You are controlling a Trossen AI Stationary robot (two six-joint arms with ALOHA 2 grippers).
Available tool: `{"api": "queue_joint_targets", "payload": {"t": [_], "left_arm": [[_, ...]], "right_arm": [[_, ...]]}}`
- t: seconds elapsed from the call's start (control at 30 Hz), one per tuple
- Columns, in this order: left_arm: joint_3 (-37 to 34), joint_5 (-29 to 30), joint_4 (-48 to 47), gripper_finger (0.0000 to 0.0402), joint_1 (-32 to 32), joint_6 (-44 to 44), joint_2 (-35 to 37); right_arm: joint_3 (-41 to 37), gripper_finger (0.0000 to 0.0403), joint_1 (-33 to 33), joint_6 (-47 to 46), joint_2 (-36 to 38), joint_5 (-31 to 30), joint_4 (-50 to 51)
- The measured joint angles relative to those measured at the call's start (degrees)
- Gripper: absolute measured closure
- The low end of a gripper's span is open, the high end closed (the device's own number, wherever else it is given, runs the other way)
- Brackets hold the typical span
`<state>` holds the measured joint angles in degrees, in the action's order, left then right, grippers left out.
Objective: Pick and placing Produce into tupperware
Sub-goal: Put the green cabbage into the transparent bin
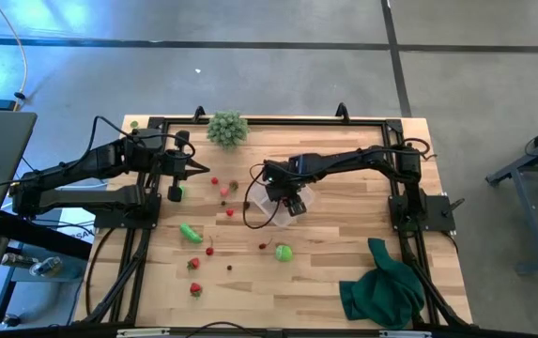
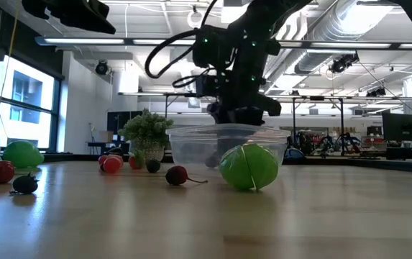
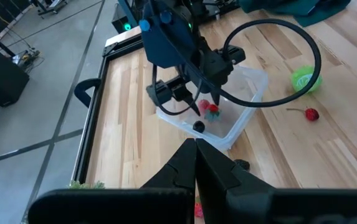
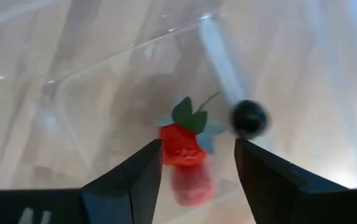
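the clear tupperware point(image 1: 270, 207) sits near the middle of the wooden table point(image 1: 344, 282), its sides turned at a slant to the table's edges. the right gripper point(image 4: 198, 165) hangs over it with its fingers apart and nothing between them. just below them a red strawberry point(image 4: 182, 144) with a green leaf cap lies on the container floor, cap toward the far wall, and a small dark berry point(image 4: 248, 117) rests just beside it.

the left wrist view also shows those two pieces inside; from above the right arm hides them. the left gripper point(image 1: 196, 168) hovers near the table's left side, fingers pressed together and empty, pointing toward the container.

loose produce lies on the boards: an oblong green piece point(image 1: 191, 232) lying slantwise, a round green piece point(image 1: 284, 252) in front of the container, and red berries point(image 1: 194, 264) scattered about. the low view shows a red cherry point(image 2: 177, 175) with its stem trailing sideways.

a bushy green plant point(image 1: 227, 128) stands at the far edge and a dark green cloth point(image 1: 382, 286) lies bunched at the near right corner. beyond is a hall with ceiling ducts and a grey concrete floor.
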<state>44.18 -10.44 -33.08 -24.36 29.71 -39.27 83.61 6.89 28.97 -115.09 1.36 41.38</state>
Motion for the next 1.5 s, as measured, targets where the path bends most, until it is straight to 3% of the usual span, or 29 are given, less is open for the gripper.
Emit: {"api": "queue_joint_targets", "payload": {"t": [0.37,0.63,0.87,1.03,1.2,1.33,1.5], "left_arm": [[0.00,-0.01,-0.01,0.0401,-0.02,-0.01,0.02],[0.00,0.00,-0.02,0.0401,-0.02,0.00,0.00],[0.00,-0.02,-0.01,0.0401,-0.01,-0.01,0.01],[0.00,0.00,0.00,0.0401,0.00,0.00,0.02],[0.00,0.00,-0.02,0.0401,-0.02,-0.02,0.02],[0.00,0.00,0.00,0.0401,0.00,0.00,0.02],[0.00,-0.01,0.00,0.0401,0.00,-0.01,0.02]], "right_arm": [[11.82,0.0210,0.70,-2.30,0.00,0.12,14.59],[22.13,0.0210,2.67,-14.60,1.09,2.12,29.39],[22.52,0.0210,-0.57,-41.74,9.00,-1.53,30.81],[22.49,0.0210,-7.44,-69.75,14.26,-7.64,31.01],[22.47,0.0210,-16.56,-98.60,15.74,-9.73,30.70],[22.47,0.0210,-23.55,-113.14,15.13,-9.80,29.86],[22.40,0.0210,-29.93,-124.94,12.25,-13.58,28.28]]}}
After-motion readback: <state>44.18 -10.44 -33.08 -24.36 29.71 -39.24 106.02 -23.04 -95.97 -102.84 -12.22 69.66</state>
